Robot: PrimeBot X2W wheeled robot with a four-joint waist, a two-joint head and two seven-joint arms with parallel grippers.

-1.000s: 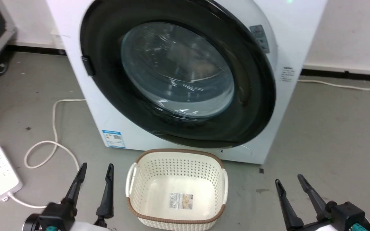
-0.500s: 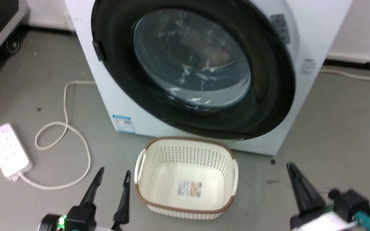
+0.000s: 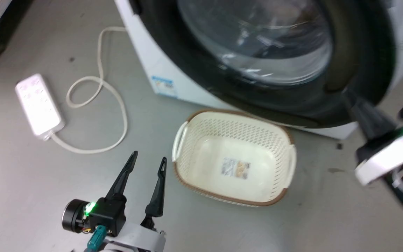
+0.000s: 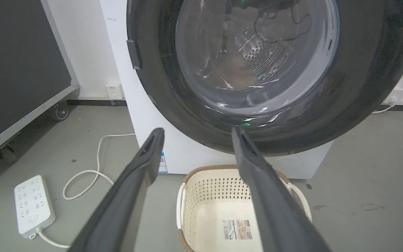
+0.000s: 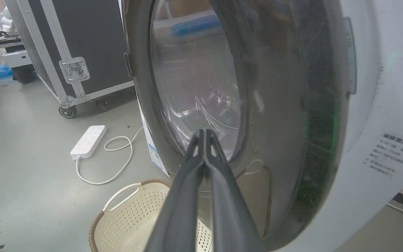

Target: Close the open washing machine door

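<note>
left gripper (image 3: pixel 149 156): nearest you, low left; fingers spread wide and empty, over bare floor just beside the basket.
right gripper (image 3: pixel 349 94): fingers pressed together with nothing between them; tip at the door's lower right rim. You can't tell if it touches.
basket (image 3: pixel 243 127): cream and empty, on the floor between your grippers, just in front of the machine.
strip (image 3: pixel 39 105): white power strip on the floor to your left, its cord (image 3: pixel 98 84) looping toward the machine.
door (image 3: pixel 257 42): ahead of and above both grippers, round face toward you, standing partly open, its right side swung out from the machine front.
key relation: the right fingers' long axis points up into the door face. The dark block (image 4: pixel 134 54) on the door's left edge looks like the hinge side, so the free edge is right and your right arm is nearer. My guess is a push with the shut tips.
machine (image 5: pixel 390 87): white, behind the door.
writing: basket sticker (image 3: pixel 235 168) with barcode, blue label (image 3: pixel 163 85) and grey print (image 5: pixel 388 154) are all unreadable.
case (image 5: pixel 47 42): black, wheeled, far left.
</note>
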